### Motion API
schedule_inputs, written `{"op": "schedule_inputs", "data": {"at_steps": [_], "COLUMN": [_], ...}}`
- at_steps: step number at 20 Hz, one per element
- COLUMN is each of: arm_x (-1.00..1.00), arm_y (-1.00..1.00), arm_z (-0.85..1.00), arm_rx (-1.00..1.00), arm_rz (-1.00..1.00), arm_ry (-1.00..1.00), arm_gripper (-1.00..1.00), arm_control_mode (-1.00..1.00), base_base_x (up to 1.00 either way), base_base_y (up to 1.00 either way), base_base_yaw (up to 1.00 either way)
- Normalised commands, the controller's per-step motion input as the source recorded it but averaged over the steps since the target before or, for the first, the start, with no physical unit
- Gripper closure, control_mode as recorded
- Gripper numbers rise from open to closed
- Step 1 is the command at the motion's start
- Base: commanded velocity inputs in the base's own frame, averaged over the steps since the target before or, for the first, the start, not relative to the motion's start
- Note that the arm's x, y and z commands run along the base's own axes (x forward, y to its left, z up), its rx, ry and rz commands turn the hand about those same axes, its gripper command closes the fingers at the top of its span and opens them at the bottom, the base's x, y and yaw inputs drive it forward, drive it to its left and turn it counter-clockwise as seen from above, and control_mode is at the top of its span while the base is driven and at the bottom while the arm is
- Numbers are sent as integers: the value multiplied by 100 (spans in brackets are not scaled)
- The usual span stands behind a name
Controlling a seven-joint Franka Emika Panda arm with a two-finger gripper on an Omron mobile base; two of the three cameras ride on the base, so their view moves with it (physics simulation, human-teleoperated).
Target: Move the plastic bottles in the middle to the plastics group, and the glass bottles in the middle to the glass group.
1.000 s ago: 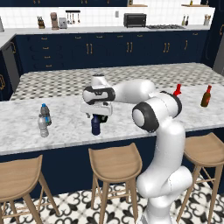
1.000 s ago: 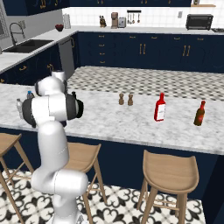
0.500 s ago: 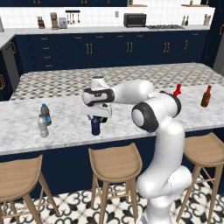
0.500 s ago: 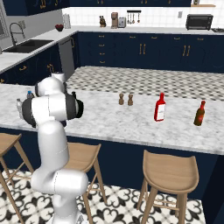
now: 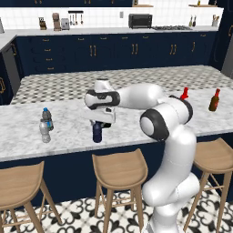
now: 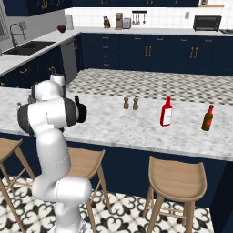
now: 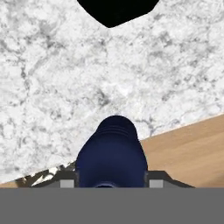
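Fingers (image 7: 112, 183) flanking the navy plastic bottle (image 7: 112, 153), grip state unclear, bottle upright on counter (image 5: 68, 132)

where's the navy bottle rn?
The navy blue bottle stands near the marble counter's front edge, directly under the gripper. The blue-capped water bottle is off to its left in the left base view.

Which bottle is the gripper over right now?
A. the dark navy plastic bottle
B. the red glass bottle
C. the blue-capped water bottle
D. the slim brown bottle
A: the gripper sits over the dark navy plastic bottle, which the hand view shows between its fingertips.
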Motion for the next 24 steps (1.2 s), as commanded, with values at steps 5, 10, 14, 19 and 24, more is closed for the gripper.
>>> {"op": "schedule_inputs", "data": {"at_steps": [5, 10, 14, 19, 24], "arm_x": [-19, 18, 21, 15, 42], "arm_y": [58, 69, 65, 53, 31], "arm_z": [20, 7, 1, 5, -3], "arm_rx": [12, 7, 8, 7, 0], "arm_rz": [0, 0, 0, 0, 0], "arm_ry": [-16, -1, 0, -4, -1], "arm_gripper": [100, 100, 100, 100, 100], "arm_control_mode": [-100, -100, -100, -100, -100], "base_base_x": [0, 0, 0, 0, 0], "base_base_y": [0, 0, 0, 0, 0], "base_base_yaw": [0, 0, 0, 0, 0]}}
